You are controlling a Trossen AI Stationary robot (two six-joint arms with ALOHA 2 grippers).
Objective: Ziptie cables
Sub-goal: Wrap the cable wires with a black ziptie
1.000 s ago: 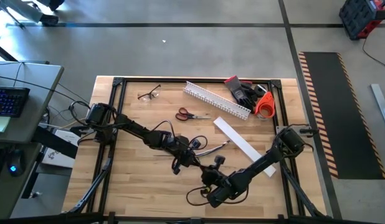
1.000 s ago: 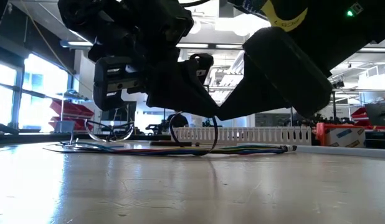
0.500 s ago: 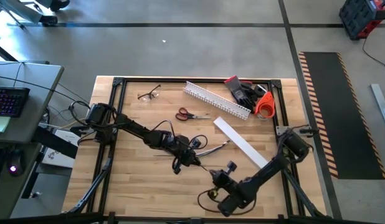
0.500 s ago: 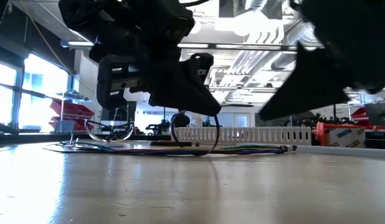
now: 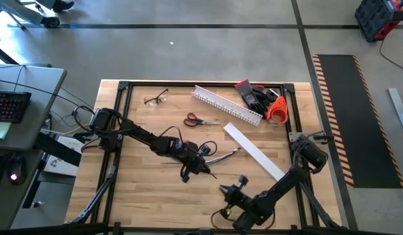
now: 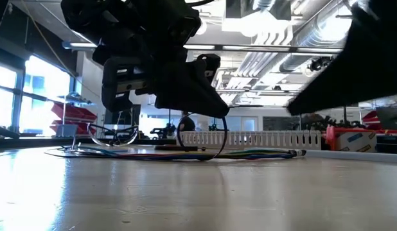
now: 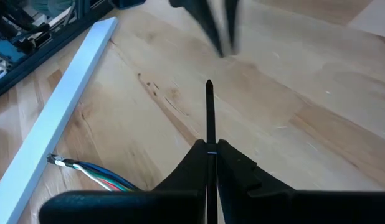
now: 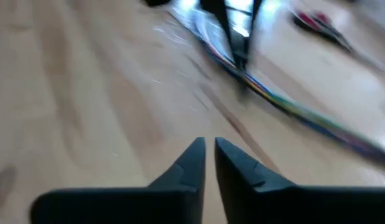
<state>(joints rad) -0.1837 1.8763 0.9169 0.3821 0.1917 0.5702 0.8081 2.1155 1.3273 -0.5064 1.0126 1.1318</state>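
Two arms are over the surface, and only one of them is holding anything. The left gripper sits low near the middle, its fingers closed tight on the ziptie, whose black tip pokes straight out past them. From table height the strip can be seen curling in a loop around the cables, which lie stretched flat along the wood in front of the white slotted duct, just behind and beside that gripper. Their stripped ends show close to a flat white cover strip.

The right gripper hangs near the front edge, well apart from the bundle, its fingers a hair's breadth apart and holding nothing.

By my reckoning the job is partway through: the strip looks wrapped round the wires, yet the loop stands wide and slack, so cinching it snug is left to do. Whether the tail has passed through the head I cannot tell. The red-handled scissors lie untouched farther back, so any trimming of the tail is not yet done
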